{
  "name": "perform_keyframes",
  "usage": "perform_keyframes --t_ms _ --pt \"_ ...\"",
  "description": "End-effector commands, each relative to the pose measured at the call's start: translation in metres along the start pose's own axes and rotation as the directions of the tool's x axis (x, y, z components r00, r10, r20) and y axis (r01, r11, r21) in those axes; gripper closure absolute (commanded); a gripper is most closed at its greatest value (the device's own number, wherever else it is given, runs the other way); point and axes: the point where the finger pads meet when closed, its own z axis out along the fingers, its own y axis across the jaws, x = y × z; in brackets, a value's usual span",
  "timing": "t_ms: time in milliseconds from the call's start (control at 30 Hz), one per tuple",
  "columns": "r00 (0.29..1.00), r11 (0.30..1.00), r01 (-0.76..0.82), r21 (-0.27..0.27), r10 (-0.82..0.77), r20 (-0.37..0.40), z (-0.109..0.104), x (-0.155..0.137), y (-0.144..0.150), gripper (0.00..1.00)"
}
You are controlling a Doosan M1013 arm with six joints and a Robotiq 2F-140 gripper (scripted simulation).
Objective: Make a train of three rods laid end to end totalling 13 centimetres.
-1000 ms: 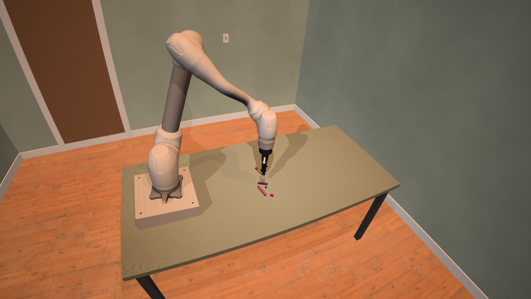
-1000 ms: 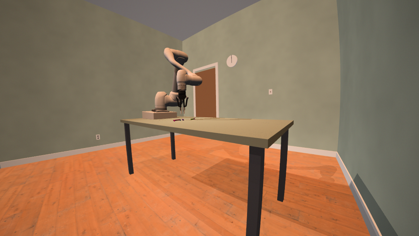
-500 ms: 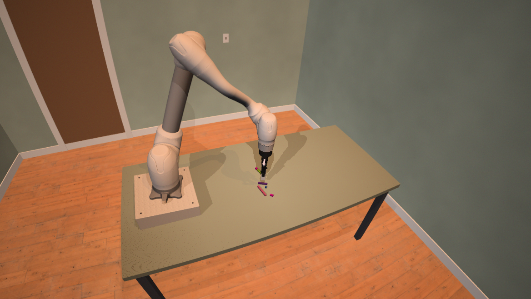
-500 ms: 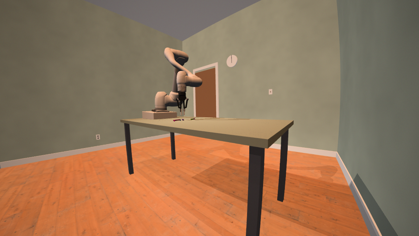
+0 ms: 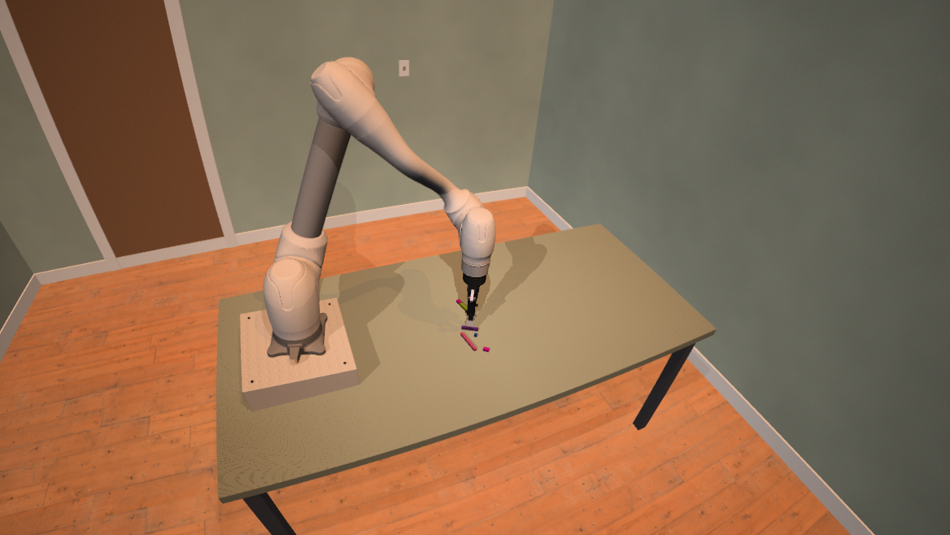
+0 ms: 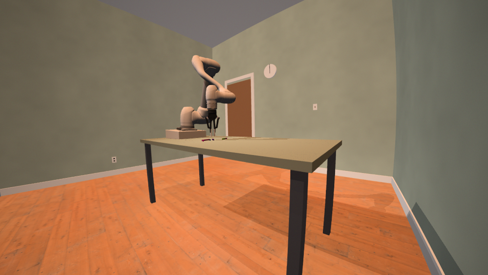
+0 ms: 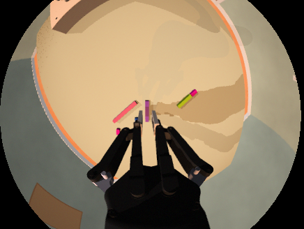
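Purple rod lies flat on the table, at six o'clock from the gripper's tip in the top view, the lime rod between eleven and twelve from it. From the exterior, the wrist points down to six o'clock, fingertips above the tabletop. In the wrist view the claw is narrowly parted, holding nothing; best lower straight, centred, before squeezing, sparing the blue rod beside the left fingertip.

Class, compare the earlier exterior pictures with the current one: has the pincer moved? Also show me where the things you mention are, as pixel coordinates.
Yes: the pincer (image 5: 470, 321) (image 6: 212, 134) (image 7: 147, 115) has moved down, its tips now closer to the table top (image 5: 585, 312) (image 6: 273, 148) (image 7: 101, 63).
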Motion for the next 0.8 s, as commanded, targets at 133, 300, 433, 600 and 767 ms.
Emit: perform_keyframes --t_ms 133,300,433,600,767 --pt "1.000 1.000 0.000 0.000 0.000 0.000 0.009 0.000 0.000 0.85" --pt "1.000 1.000 0.000 0.000 0.000 0.000 0.013 0.000 0.000 0.85" --pt "1.000 1.000 0.000 0.000 0.000 0.000 0.014 0.000 0.000 0.85" --pt "1.000 1.000 0.000 0.000 0.000 0.000 0.015 0.000 0.000 0.85" --pt "1.000 1.000 0.000 0.000 0.000 0.000 0.015 0.000 0.000 0.85"
